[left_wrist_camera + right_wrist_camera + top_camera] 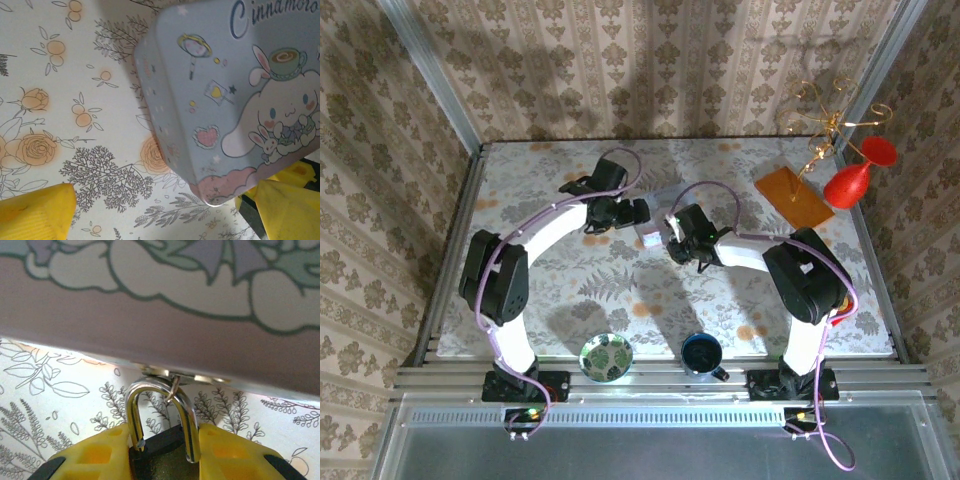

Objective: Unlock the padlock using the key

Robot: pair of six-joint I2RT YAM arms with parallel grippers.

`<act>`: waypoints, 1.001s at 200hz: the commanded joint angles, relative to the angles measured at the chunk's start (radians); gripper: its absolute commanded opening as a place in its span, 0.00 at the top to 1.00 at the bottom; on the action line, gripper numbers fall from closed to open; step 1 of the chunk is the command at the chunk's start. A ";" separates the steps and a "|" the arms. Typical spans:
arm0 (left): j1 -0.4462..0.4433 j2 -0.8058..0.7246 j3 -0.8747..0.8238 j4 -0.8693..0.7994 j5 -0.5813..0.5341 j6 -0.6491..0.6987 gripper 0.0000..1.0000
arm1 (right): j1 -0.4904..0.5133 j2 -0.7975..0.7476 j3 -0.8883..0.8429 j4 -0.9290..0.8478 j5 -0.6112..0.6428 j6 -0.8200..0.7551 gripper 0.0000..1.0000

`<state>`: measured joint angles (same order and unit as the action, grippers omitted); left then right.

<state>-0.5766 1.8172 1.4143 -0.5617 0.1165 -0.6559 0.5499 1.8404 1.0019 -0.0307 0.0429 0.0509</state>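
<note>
One tin (225, 100), one padlock (160, 462), one bowl (606, 357), one cup (702, 353), one red vase (860, 172), one orange tile (793, 196), one gold stand (825, 120).

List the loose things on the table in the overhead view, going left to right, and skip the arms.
green patterned bowl → lavender tin → dark blue mug → orange board → red vase

White arms (555, 225), purple cables (705, 184), yellow jaws

padlock (162, 460) body mostly hidden between yellow fingers (95, 455), tin (225, 100) lettering cut off
</note>
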 commanded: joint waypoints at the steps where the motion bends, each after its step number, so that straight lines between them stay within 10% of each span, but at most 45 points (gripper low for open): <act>1: -0.017 -0.007 -0.004 -0.073 -0.081 0.039 0.09 | 0.015 -0.030 0.024 -0.101 0.047 -0.033 0.89; 109: -0.046 0.043 -0.066 -0.047 -0.085 0.021 0.13 | 0.022 -0.036 -0.026 -0.137 0.034 0.043 0.50; 200: -0.017 0.080 -0.079 0.004 -0.100 -0.006 0.31 | 0.054 -0.061 0.039 -0.193 0.104 -0.030 1.00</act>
<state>-0.6174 1.8469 1.3567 -0.5346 0.0780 -0.6575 0.5812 1.8145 1.0058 -0.1345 0.1017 0.0734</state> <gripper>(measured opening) 0.722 0.255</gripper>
